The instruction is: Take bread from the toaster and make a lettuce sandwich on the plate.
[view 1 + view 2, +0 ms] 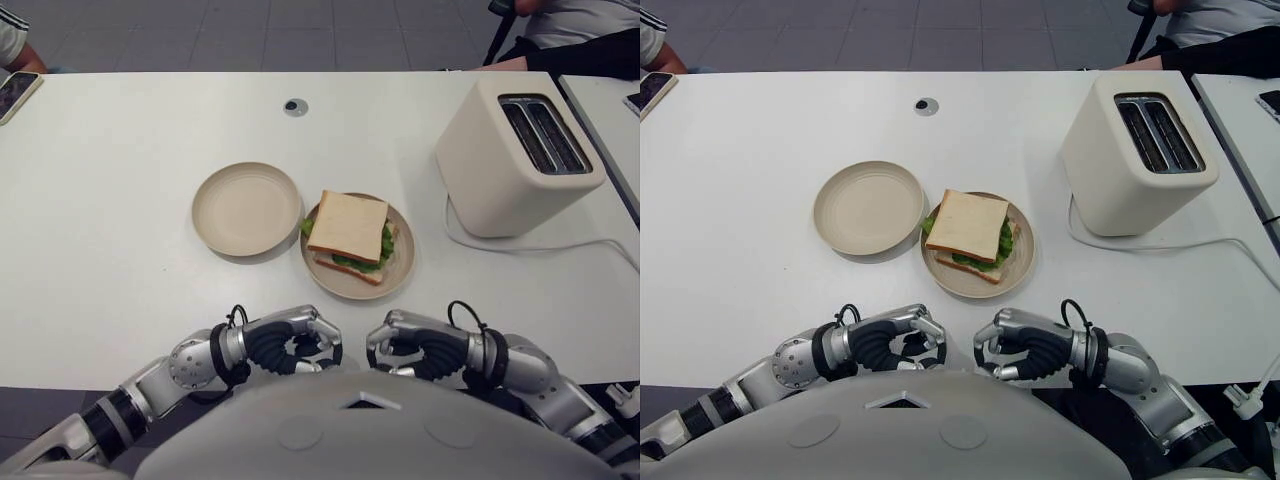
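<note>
Left eye view looks down on a white tabletop (120,220) with a finished sandwich (348,240) near the middle. The sandwich lies on a round beige plate (404,268). Its top slice of bread (347,226) is pale and square, turned a little so that one corner points toward the near edge. Green lettuce (385,243) pokes out along the right side and at the far left corner. The crust of the bottom slice (352,271) shows under the near edge.

A second plate (246,208) of the same colour sits just to the left of the first, their rims close together or touching; I cannot tell which.

The toaster (500,170), cream with rounded corners, stands upright at the right of the tabletop, well apart from the sandwich. Its two slots (543,133) on top look dark inside. A white cord (520,247) runs from its base along the tabletop toward the right edge.

The left robot hand (295,345) and the right robot hand (410,345) are low at the near edge of the tabletop, close together and facing each other. Both have their fingers curled in, and neither holds anything. They are near the plate with the sandwich but apart from it.

Farther back, a small dark round fitting (295,106) is set into the tabletop, and a phone (15,95) lies at the far left edge.
</note>
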Motion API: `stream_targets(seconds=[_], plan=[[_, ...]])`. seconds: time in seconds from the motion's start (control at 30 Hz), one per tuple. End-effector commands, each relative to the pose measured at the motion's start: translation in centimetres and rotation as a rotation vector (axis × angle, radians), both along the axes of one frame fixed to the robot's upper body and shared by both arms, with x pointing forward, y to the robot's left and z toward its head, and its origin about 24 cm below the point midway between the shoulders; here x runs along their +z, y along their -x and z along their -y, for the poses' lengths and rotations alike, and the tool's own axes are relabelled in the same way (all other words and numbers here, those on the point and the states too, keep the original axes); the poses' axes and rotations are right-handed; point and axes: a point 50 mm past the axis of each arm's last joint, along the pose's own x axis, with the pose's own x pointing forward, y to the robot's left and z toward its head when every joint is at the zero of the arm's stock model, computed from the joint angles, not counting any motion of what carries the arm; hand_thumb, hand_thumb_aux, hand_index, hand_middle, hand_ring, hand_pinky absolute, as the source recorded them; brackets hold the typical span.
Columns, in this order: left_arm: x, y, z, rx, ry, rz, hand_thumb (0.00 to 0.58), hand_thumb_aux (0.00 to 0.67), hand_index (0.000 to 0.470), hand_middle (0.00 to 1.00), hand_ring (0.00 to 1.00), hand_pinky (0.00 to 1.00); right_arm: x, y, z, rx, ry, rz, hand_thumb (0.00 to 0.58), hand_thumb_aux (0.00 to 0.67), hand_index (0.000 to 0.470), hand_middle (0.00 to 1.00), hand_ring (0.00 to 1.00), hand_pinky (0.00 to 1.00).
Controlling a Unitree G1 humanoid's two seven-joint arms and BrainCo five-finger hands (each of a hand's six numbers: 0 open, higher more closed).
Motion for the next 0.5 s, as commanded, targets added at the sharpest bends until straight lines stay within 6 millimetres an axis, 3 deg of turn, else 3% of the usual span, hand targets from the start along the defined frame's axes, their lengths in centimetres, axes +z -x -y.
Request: stream_targets(seconds=[0.03, 0.13, 0.2, 0.33, 0.4, 0.43, 0.47, 0.5], plan=[[-4.4, -1.9, 0.8, 0.105, -0.303, 0.106, 0.58, 0.67, 0.47, 1.0, 1.0, 1.0, -2.0, -1.7, -1.2, -0.022, 0.102, 0.034, 0.58, 0.67, 0.47, 1.0, 1.0, 1.0], [-5.9, -6.3, 1.3, 0.377, -0.417, 0.263, 0.58, 0.67, 0.47, 1.0, 1.0, 1.0, -3.2, -5.3, -1.8, -0.231, 0.163, 0.143, 0.58, 0.67, 0.47, 1.0, 1.0, 1.0], [-6.4, -8.7, 1.2, 0.525, -0.448, 0.334, 0.58, 0.67, 0.47, 1.0, 1.0, 1.0, -3.7, -8.1, -1.1, -0.423, 0.224, 0.222, 0.58, 0.67, 0.47, 1.0, 1.0, 1.0], [-6.8, -11.3, 2.0, 0.68, -0.421, 0.369, 0.58, 0.67, 0.47, 1.0, 1.0, 1.0, -5.0, -11.9, 0.3, -0.731, 0.321, 0.345, 0.58, 0.67, 0.47, 1.0, 1.0, 1.0], [-6.6, -12.4, 2.7, 0.763, -0.36, 0.364, 0.58, 0.67, 0.47, 1.0, 1.0, 1.0, -5.3, -12.8, -0.4, -0.826, 0.275, 0.367, 0.58, 0.67, 0.47, 1.0, 1.0, 1.0], [-6.0, -12.7, 2.9, 0.814, -0.285, 0.36, 0.58, 0.67, 0.47, 1.0, 1.0, 1.0, -5.1, -13.0, -1.1, -0.853, 0.212, 0.375, 0.565, 0.562, 0.394, 1.0, 1.0, 1.0], [-5.2, -12.7, 3.2, 0.862, -0.159, 0.322, 0.58, 0.67, 0.47, 0.97, 0.97, 0.97, -4.7, -13.0, -1.6, -0.879, 0.137, 0.387, 0.472, 0.381, 0.267, 1.0, 1.0, 1.0], [-4.1, -12.4, 3.3, 0.887, -0.01, 0.282, 0.568, 0.573, 0.402, 0.0, 0.0, 0.0, -3.9, -12.9, -1.7, -0.913, 0.046, 0.403, 0.092, 0.055, 0.039, 0.65, 0.65, 0.65]])
